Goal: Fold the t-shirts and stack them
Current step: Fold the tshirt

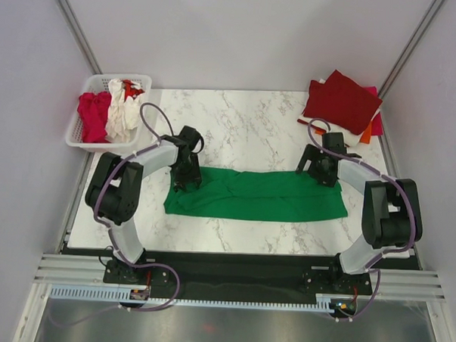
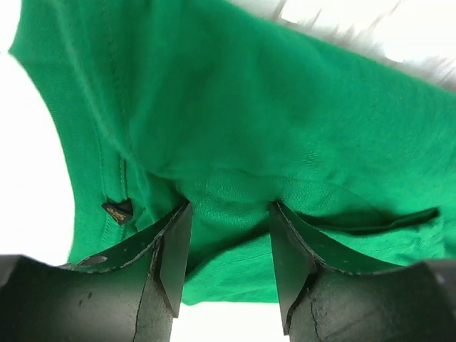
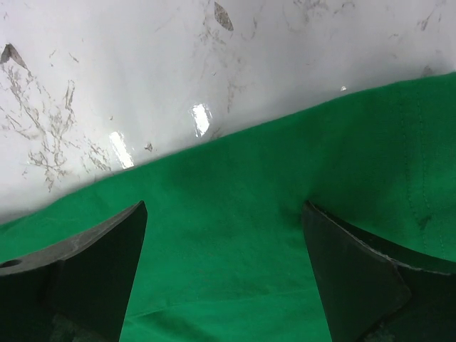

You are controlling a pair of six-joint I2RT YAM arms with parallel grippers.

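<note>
The green t-shirt (image 1: 257, 195) lies mid-frame as a long flat band across the marble tabletop (image 1: 245, 122), narrowed but not yet folded short. The left hand (image 1: 187, 181) stands at its left end, jaws part-way apart astride a ridge of cloth, not visibly pinching it. The right hand (image 1: 319, 173) hovers with jaws wide over the right end's far edge. Next, probably, both must pinch corners and carry one end across. A pile of folded shirts (image 1: 343, 100) sits upper right, a white basket (image 1: 76, 138) of unfolded ones upper left, with pale walls around.
</note>
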